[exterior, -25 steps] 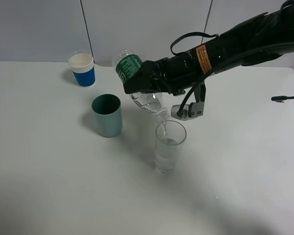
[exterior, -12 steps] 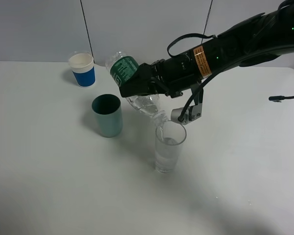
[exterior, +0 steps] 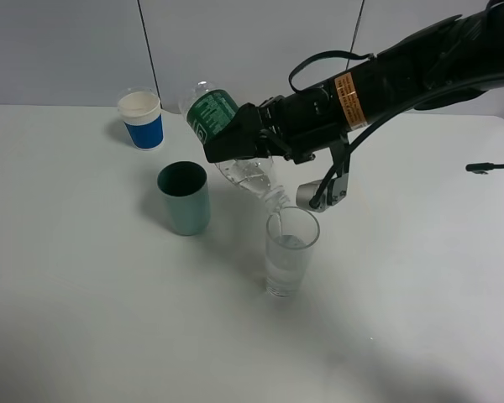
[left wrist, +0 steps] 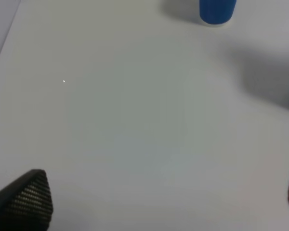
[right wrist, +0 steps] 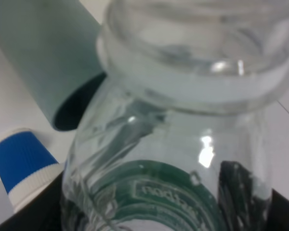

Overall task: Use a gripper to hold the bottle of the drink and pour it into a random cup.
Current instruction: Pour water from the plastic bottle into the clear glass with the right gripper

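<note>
White table (exterior: 84, 319), right end effector (exterior: 238, 144) clamped around tilted bottle (exterior: 212, 113), neck over glass tumbler (exterior: 287, 256)

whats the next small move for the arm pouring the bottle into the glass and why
Probably tip the bottle slightly steeper. The right hand holds it neck-down with its mouth just above the rim of the clear glass, liquid shows near the neck, and the glass looks only part full.

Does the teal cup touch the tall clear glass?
Apart. The exterior high view shows a strip of bare white table between the teal cup and the tall clear glass.
</note>
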`<state>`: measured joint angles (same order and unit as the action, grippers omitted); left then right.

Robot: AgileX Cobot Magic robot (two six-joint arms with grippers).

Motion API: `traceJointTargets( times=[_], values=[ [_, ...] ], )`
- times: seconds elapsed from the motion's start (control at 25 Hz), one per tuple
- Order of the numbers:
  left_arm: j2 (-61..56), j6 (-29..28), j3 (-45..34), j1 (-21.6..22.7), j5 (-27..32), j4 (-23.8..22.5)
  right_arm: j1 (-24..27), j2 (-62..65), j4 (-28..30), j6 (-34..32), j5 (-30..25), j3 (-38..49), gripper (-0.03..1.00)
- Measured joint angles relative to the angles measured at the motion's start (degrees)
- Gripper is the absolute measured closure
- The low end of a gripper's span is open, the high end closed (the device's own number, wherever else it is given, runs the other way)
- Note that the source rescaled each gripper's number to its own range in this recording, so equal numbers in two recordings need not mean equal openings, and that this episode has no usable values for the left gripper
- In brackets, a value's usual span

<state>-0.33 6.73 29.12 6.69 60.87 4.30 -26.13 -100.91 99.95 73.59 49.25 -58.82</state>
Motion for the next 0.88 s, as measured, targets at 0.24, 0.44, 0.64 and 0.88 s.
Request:
traceJointTargets(
  times=[0.24,0.44,0.64,0.88],
  values=[
    [0.00,0.00,0.00,0.00,0.00,0.00,0.00,0.24,0.00,0.25,0.15,0.00,0.94],
    [0.00,0.00,0.00,0.00,0.00,0.00,-0.57,0.29,0.00,1.76,0.20,0.00,0.94],
    [0.00,0.00,0.00,0.00,0.00,0.00,-0.64,0.29,0.00,2.54,0.20,0.00,0.94],
    [0.00,0.00,0.00,0.00,0.00,0.00,-0.64,0.29,0.00,2.54,0.20,0.00,0.94]
  ],
)
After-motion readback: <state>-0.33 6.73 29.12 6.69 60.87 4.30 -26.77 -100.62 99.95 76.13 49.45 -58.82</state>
